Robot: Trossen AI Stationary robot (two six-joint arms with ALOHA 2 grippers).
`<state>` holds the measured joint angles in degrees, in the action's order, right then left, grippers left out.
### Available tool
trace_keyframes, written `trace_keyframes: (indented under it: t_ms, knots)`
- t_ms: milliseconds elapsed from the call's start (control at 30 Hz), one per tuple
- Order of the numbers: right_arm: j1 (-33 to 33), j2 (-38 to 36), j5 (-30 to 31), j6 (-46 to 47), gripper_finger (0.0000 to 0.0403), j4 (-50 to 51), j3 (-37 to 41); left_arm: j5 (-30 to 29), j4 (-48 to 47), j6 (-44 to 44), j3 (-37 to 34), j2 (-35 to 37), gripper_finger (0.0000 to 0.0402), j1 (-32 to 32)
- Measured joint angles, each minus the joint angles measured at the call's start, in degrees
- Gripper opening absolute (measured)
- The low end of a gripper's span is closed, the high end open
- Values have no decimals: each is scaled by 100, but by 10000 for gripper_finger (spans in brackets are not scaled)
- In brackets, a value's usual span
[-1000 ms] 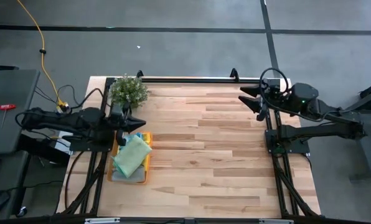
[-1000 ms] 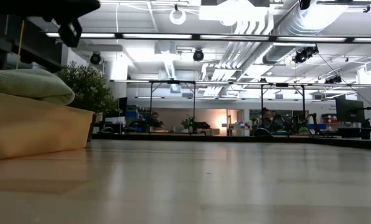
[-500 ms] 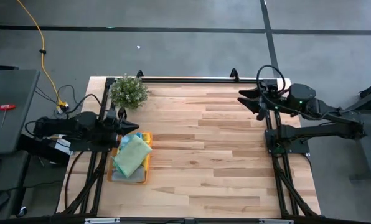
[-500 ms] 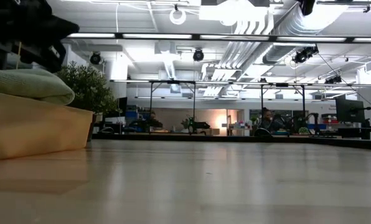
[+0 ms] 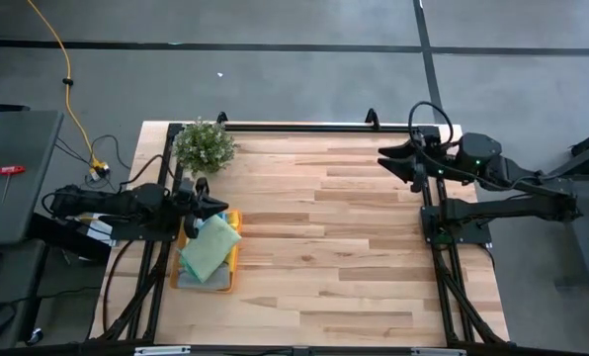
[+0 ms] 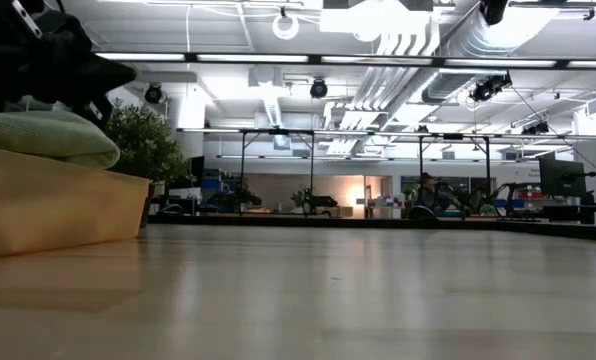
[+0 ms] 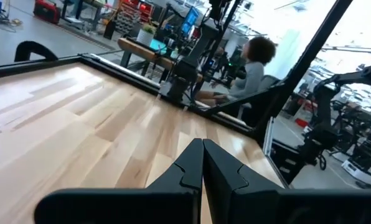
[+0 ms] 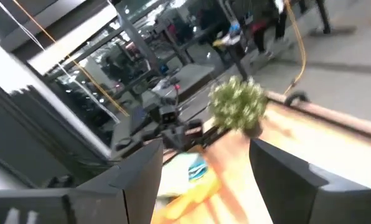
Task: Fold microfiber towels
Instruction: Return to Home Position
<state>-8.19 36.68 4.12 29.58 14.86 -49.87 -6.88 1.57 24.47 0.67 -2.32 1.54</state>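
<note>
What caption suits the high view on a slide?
Folded towels lie in the orange tray; left gripper hovers nearby, right gripper waits opposite.

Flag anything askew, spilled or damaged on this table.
Only the top green towel: it lies turned at an angle to the orange tray, not square with its edges. Nothing looks spilled or damaged.

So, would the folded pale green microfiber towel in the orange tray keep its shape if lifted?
Probably not: the pale green towel bulges softly above the orange tray, so likely floppy. Pinching one corner might unfold it.
</note>
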Motion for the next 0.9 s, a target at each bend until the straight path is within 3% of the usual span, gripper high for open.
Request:
trace_keyframes:
  t_ms: [133,333,467,600,700,800,900]
  knots:
    - [-2,-38,-159,652,231,257,0,62,-12,-4,-2,-191,0,-2]
    - [-2,-371,-325,484,212,1216,1,79,7,76,0,-405,0,-2]
    - [8,-903,-336,127,156,1461,169,77,3,83,0,-416,1,-2]
    - [101,-1665,-438,132,59,1277,826,75,-1,83,0,-416,0,-2]
    - [169,-2236,-416,172,11,699,1575,77,-3,83,0,-416,1,-2]
    - [186,-2634,-366,135,24,-452,2432,75,-4,85,0,-416,0,-2]
    - [186,-2816,-377,99,11,-1629,3223,75,-5,85,0,-416,1,-2]
